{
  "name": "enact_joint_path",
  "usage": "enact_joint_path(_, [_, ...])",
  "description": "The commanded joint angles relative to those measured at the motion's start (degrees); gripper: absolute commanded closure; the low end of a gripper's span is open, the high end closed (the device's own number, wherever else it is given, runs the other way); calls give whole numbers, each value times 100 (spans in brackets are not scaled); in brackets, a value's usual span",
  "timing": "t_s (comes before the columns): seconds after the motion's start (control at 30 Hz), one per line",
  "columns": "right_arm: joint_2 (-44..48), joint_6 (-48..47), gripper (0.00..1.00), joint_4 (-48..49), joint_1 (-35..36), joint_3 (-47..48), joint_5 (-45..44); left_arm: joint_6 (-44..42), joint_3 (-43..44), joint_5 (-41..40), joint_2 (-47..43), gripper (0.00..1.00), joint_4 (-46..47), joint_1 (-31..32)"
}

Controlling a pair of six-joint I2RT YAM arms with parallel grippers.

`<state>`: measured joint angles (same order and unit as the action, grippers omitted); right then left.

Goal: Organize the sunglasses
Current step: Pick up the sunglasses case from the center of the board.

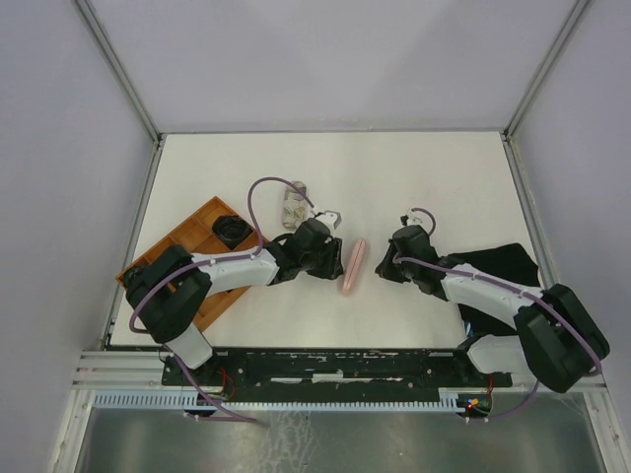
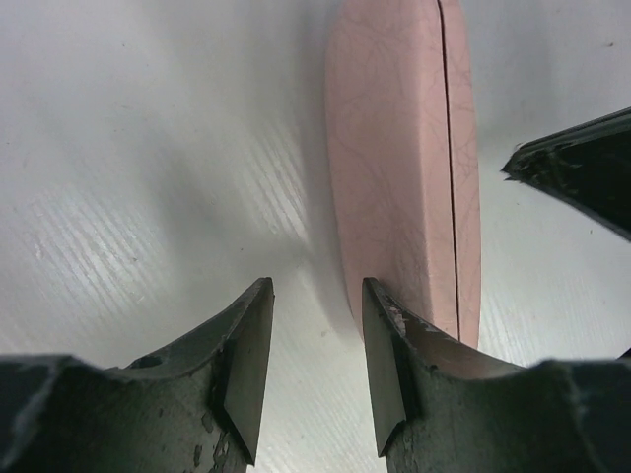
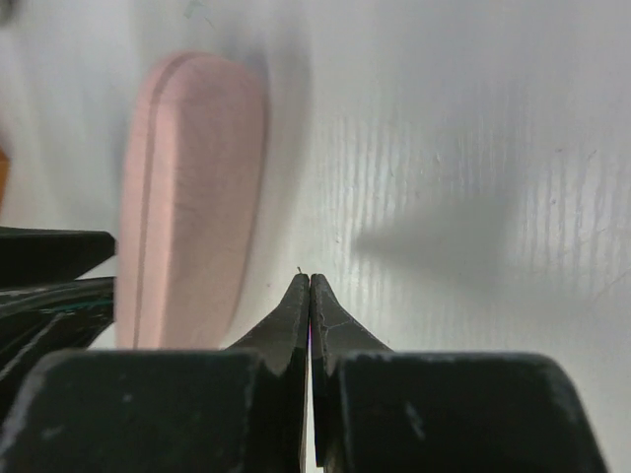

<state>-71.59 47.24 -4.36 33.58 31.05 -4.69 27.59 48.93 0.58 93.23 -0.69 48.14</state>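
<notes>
A closed pink case (image 1: pixel 352 267) lies on the white table between my two grippers. In the left wrist view the pink case (image 2: pixel 399 168) lies just beyond my right-hand finger (image 2: pixel 389 365). The left gripper (image 2: pixel 315 291) is open with only bare table between its fingers. In the top view the left gripper (image 1: pixel 338 258) is at the case's left side. My right gripper (image 3: pixel 310 278) is shut on nothing, a little to the right of the pink case (image 3: pixel 187 197). A black object (image 1: pixel 232 229), apparently folded sunglasses, lies in the orange tray (image 1: pixel 182 241).
A patterned case (image 1: pixel 293 204) stands behind the left wrist. A black cloth-like heap (image 1: pixel 505 264) lies under the right arm at the table's right side. The orange tray sits at the left edge, partly under the left arm. The right gripper's tip (image 2: pixel 577 168) shows in the left wrist view.
</notes>
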Motion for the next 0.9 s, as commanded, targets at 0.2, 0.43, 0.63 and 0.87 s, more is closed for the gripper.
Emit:
enact_joint_path(0.2, [-1342,83,99,1082,-27,464,1186,-227,567,222,232,53,289,126])
enact_joint_path(0.43, [-1498,0,93,1353,-50,481,1322,-276,751,256,326,53,262,198])
enact_joint_path(0.63, [-1002,-343,83,336,-119,465,387,-307,902,292,438,53,230,217])
enact_joint_path(0.87, [-154,-851,75,-947,-150,503,-963,-342,1055,355,539,53,184,257])
